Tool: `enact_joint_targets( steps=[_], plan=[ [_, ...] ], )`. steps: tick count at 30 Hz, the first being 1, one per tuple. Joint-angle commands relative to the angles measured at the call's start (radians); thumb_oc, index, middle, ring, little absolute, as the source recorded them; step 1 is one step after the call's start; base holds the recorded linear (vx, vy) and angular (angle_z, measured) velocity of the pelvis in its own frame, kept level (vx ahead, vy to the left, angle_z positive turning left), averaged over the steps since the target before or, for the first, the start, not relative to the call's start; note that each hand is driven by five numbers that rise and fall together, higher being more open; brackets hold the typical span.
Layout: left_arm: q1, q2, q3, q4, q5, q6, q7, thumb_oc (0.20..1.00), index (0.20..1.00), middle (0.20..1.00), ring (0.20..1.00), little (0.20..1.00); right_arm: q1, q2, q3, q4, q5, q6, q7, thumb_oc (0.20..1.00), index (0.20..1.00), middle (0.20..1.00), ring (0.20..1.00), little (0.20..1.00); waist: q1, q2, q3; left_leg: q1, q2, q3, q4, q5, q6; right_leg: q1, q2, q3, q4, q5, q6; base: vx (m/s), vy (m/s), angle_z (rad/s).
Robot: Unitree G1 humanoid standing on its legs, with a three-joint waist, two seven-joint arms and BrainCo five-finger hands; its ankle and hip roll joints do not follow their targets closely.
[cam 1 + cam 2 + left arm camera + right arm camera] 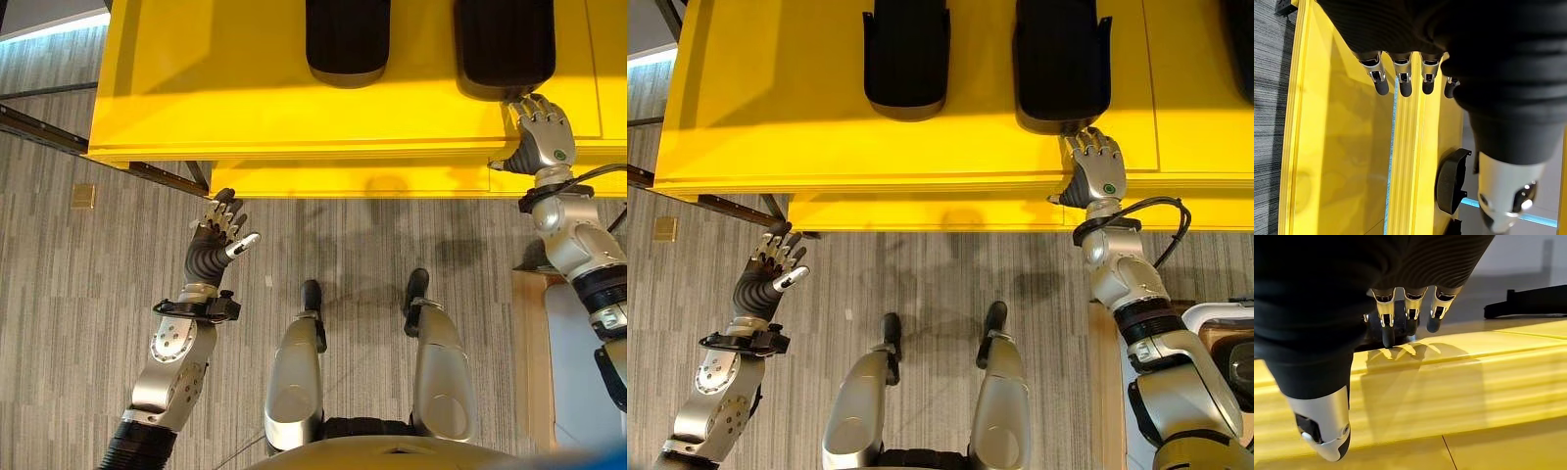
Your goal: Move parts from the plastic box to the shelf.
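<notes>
Nearest to the robot, well short of the broad yellow flat-topped shelf [245, 88], the left robot hand [220, 227] is held over the grey floor with fingers loosely spread, and nothing is held in it. At the shelf's near edge the right robot hand [1094, 166] is seen with fingers [1386, 325] fairly straight, their tips at the near end of a black curved moulded plastic part [1061, 64]; no grasp is judged to remain. A second black moulded part [906, 54] lies beside it, further along the shelf. For a clean release, the fingers are best drawn straight back, so the placed part is not dragged off the edge.
</notes>
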Motion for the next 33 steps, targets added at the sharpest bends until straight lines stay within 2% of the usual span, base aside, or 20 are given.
enact_joint_targets(
  steps=[1,33],
  plan=[
    [0.066,0.067,0.045,-0.051,-0.003,-0.064,-0.016,1.000,1.000,1.000,1.000,1.000,-0.081,-0.021,0.032,0.016,0.024,-0.002,-0.023,1.000,1.000,1.000,1.000,1.000,0.001,-0.020,-0.035,-0.055,-0.004,-0.037,0.042,0.018,0.027,0.047,-0.034,0.024,0.056,-0.066,0.068,0.00,0.000,0.00],
    [0.071,0.075,0.048,-0.053,-0.014,-0.066,-0.009,1.000,1.000,1.000,1.000,1.000,-0.192,0.020,0.065,0.107,0.093,0.009,-0.036,1.000,1.000,1.000,1.000,1.000,0.014,-0.009,-0.035,-0.066,-0.007,-0.040,0.041,0.023,0.029,0.036,-0.035,0.022,0.063,-0.067,0.066,0.00,0.000,0.01]
  ],
)
